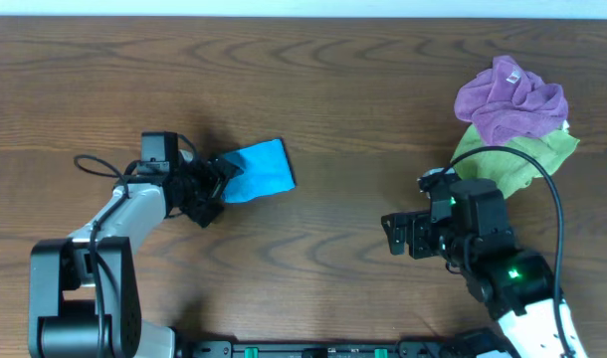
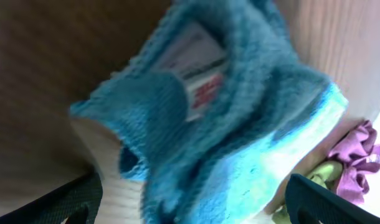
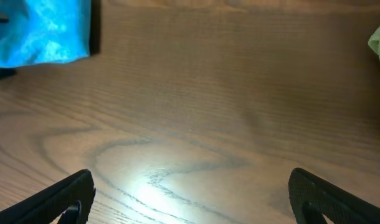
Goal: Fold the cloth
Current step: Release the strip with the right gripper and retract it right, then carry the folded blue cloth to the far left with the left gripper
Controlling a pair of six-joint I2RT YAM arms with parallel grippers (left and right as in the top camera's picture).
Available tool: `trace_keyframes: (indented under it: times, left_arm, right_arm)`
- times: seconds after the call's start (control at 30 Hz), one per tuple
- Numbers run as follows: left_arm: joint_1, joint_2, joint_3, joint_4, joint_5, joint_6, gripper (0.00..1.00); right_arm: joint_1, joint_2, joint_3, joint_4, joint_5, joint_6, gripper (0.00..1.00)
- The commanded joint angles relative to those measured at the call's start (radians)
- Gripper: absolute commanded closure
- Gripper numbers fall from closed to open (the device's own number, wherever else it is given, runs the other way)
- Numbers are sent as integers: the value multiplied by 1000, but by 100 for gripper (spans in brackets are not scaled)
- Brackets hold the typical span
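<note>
The brown wooden table (image 1: 363, 89) is the biggest thing here. The cloth (image 1: 259, 171) lies on it, a bit left of the middle. It is bright sky blue, plain and very fuzzy. It is not flat and square now. It is bunched and doubled over into a long shape. From above, its long way runs on a slant, from low on the left to higher on the right. The right end is wide with a straight edge. The left end is thin and goes in at the left gripper (image 1: 212, 185).

The purple cloth (image 1: 510, 97) sits in a heap at the far right of the table, on top of the light green cloth (image 1: 517, 159). Both are well apart from the blue one.

The left wrist view shows the left gripper's fingers (image 2: 71, 199) far apart at the two bottom corners. The blue fluff fills the space between them, but they are not pinching it.

The right gripper (image 1: 395, 235) is over bare wood, near the green cloth. Its fingers (image 3: 65, 196) are spread wide too, and there is nothing between them.

The smallest thing is a white label (image 2: 199, 68) with red print, tucked in a fold of the blue cloth. The print is too blurry to read.
</note>
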Motion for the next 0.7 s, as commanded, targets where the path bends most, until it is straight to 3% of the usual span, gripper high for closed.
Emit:
trace_keyframes:
  times: [0.0, 0.07, 0.2, 0.27, 0.33, 0.43, 0.47, 0.67]
  left_arm:
    - [-10, 30, -4, 24, -17, -38, 4]
    - [-15, 36, -4, 41, -31, -46, 0]
    - [-29, 68, -4, 68, -39, -53, 12]
    - [-40, 91, -4, 88, -37, -56, 23]
    - [-45, 104, -4, 106, -34, -56, 41]
    - [-47, 105, -4, 146, -34, -55, 87]
    - [-47, 105, -4, 169, -34, -56, 94]
    - [-43, 101, 29, 311, -12, -115, 94]
  right_arm:
    - [-8, -9, -3, -1, -11, 26, 1]
    - [-8, -6, -3, -2, -11, 26, 1]
    - [-8, -6, -3, -2, -10, 26, 1]
    - [-8, -6, -3, -2, -10, 26, 1]
    - [-8, -5, -3, -2, -10, 25, 1]
    - [-8, -5, -3, -2, -10, 25, 1]
    - [-8, -5, -3, -2, -10, 25, 1]
    - [-8, -5, -3, -2, -10, 25, 1]
